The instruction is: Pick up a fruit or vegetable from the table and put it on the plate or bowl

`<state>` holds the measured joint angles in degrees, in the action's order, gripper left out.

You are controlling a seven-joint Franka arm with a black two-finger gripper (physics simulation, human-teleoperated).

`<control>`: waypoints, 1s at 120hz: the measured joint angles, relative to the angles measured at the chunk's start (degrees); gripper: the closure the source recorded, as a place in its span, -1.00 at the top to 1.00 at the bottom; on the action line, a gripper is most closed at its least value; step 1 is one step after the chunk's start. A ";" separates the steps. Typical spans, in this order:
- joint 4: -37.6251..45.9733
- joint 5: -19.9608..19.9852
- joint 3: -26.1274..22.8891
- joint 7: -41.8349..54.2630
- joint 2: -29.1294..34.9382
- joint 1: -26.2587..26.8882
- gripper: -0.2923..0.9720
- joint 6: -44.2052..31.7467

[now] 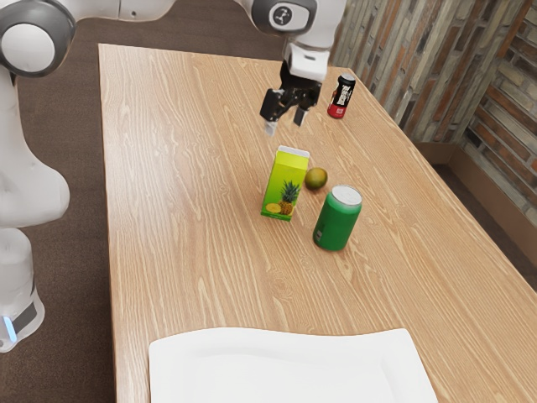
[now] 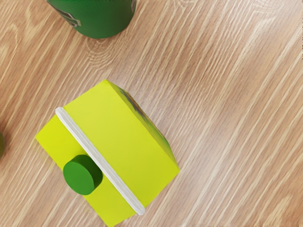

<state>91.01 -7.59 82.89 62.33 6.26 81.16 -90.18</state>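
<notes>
At the lower edge of the exterior view, nearest the camera, a white square plate (image 1: 294,369) is lying on the wooden tabletop (image 1: 185,210), with nothing resting on it. Farther in, right of the frame's centre, a green can (image 1: 337,218) is standing upright. Just beyond it and to its left, a yellow-green juice carton (image 1: 285,183) with a pineapple printed on its front is standing upright too. The small round green fruit (image 1: 316,178) is sitting on the tabletop just beside the carton's right side, behind the green can and well apart from the plate. Above the carton, in the upper middle of the frame, the black gripper (image 1: 284,123) is hanging in the air off the tabletop, pointing down; its fingers (image 1: 270,128) are standing spread apart, with nothing between them. Farthest back, toward the upper right, a red and black can (image 1: 341,96) is standing near the tabletop's far edge. In the wrist view the camera is looking straight down on the carton's top (image 2: 109,161) and its round green cap (image 2: 83,174), with the green can (image 2: 94,16) standing apart from the carton on the bare wood.
</notes>
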 joint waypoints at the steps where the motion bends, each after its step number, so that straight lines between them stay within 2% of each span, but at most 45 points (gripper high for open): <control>1: 0.00 -0.02 0.01 0.24 0.00 0.02 0.54 -0.03; 46: 0.14 0.18 -0.06 8.65 0.03 0.65 0.54 -1.00; 58: -2.23 0.21 -0.48 10.05 -0.09 0.67 0.54 -1.07; 77: -8.37 0.48 -6.81 11.80 -0.19 0.73 0.54 1.80; 94: -9.10 0.43 -7.53 12.78 -0.23 -0.27 0.54 3.65; 104: -9.16 1.69 -5.39 12.65 -0.18 -0.36 0.53 3.31; 120: -9.23 1.79 6.18 12.50 -0.02 1.62 0.54 -0.33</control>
<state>81.78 -5.79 89.07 74.83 6.24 82.77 -90.51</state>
